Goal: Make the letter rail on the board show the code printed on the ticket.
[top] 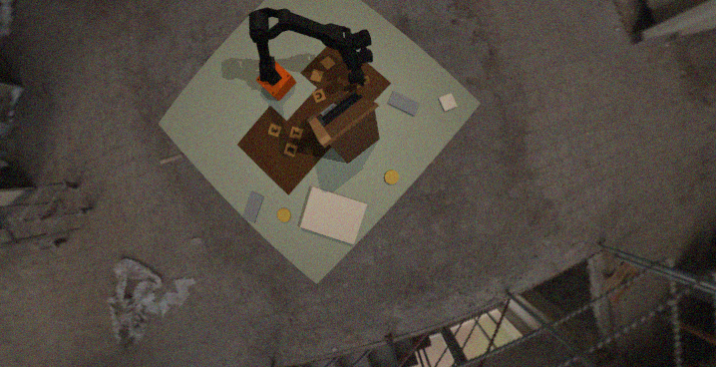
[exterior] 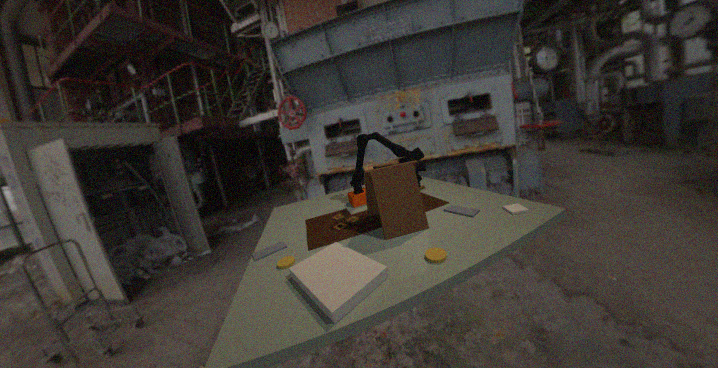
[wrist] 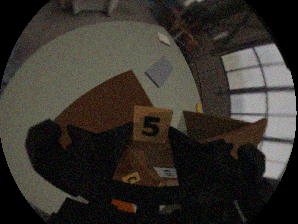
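Observation:
My gripper is shut on a wooden tile marked 5 and holds it upright, with its face toward the wrist camera. In the top view it is just beyond the upper right end of the dark rail on the raised board. The white ticket shows in the wrist view, but its print is too small to read. A loose lettered tile lies near the rail. Two tiles with plain tops lie nearer the arm. The exterior camera sees only the board's back.
Three lettered tiles lie on the left brown mat. A large pale block, yellow discs, grey blocks and a small pale block stand around on the counter.

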Tool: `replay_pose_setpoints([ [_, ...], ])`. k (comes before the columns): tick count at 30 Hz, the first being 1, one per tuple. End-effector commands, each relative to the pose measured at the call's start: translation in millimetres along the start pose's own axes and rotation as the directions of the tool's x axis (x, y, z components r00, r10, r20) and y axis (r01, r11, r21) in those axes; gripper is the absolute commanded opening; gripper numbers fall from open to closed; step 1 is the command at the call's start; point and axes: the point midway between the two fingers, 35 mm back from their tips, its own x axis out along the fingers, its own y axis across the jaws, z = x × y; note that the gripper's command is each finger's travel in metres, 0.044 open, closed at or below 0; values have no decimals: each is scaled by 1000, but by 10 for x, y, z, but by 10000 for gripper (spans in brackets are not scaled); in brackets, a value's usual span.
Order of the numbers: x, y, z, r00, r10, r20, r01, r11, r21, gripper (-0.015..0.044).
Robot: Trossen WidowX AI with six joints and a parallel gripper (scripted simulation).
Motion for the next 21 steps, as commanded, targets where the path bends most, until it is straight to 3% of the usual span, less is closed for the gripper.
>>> replay_pose_setpoints([
  [1, -4, -73, 115, 999, -44, 23, 40, 987, 157, 0],
  [11, -35, -223, 302, 989, -132, 62, 88, 880, 467, 0],
  [21, -83, -371, 476, 971, -219, 93, 83, 678, 730, 0],
])
